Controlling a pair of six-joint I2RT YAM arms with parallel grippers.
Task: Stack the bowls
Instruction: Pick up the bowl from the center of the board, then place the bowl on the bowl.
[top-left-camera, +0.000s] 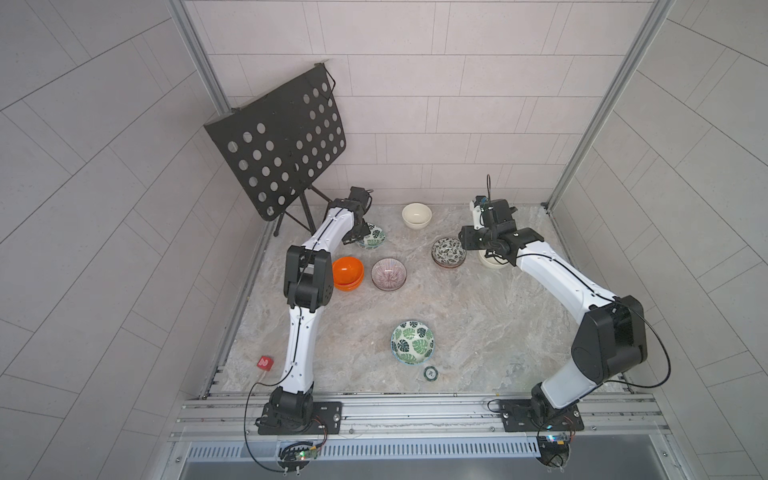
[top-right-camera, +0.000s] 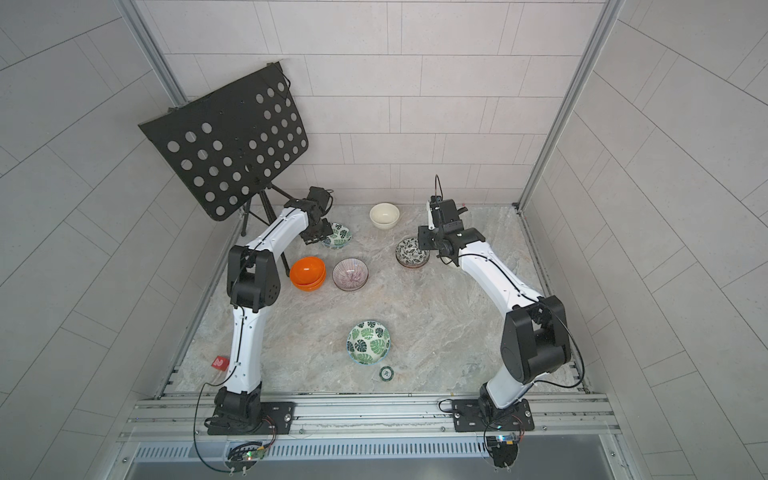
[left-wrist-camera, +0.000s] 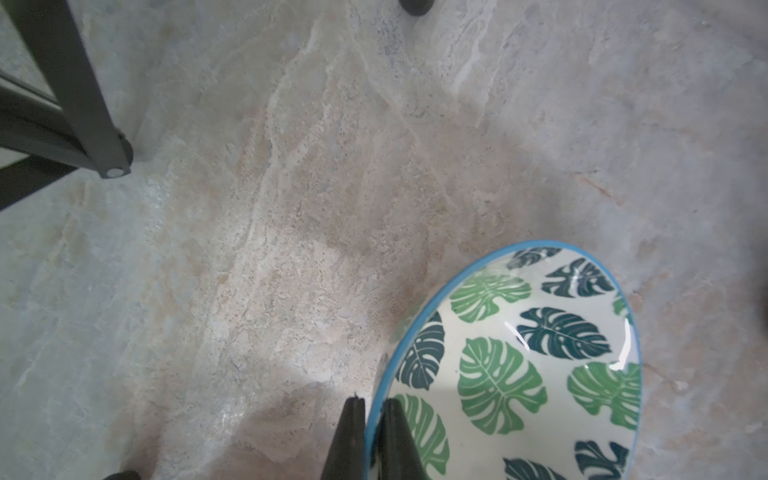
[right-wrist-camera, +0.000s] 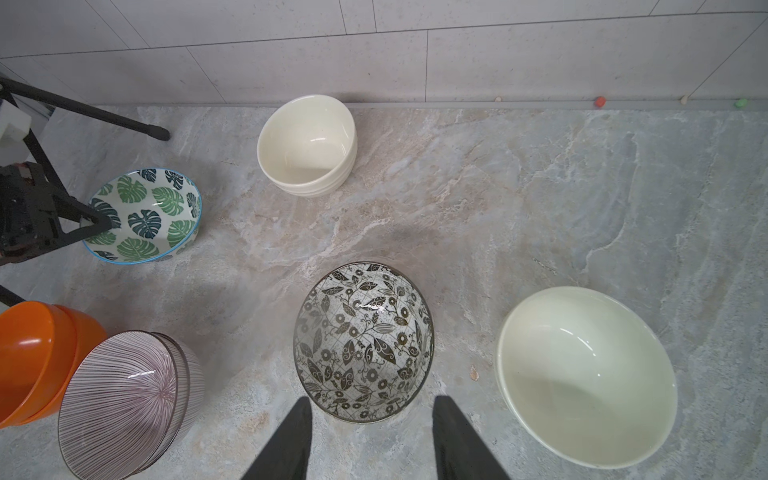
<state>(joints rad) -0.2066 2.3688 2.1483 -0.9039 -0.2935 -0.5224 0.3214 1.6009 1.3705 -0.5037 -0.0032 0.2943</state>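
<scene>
My left gripper (left-wrist-camera: 372, 401) is shut on the blue rim of a green leaf-print bowl (left-wrist-camera: 519, 365) at the far left (top-left-camera: 372, 237), one finger inside and one outside. A second green leaf-print bowl (top-left-camera: 412, 341) sits near the front. Stacked orange bowls (top-left-camera: 347, 273) and purple striped bowls (top-left-camera: 388, 274) stand side by side. My right gripper (right-wrist-camera: 370, 409) is open and holds nothing, just short of the black-and-white leaf-print bowls (right-wrist-camera: 363, 340). One cream bowl (right-wrist-camera: 307, 143) is at the back, another cream bowl (right-wrist-camera: 586, 386) lies beside the right gripper.
A black perforated music stand (top-left-camera: 278, 145) rises at the back left, and one of its legs (left-wrist-camera: 83, 104) is planted close to the held bowl. A red cube (top-left-camera: 264, 362) lies front left. A small green-rimmed disc (top-left-camera: 430, 372) lies near the front edge.
</scene>
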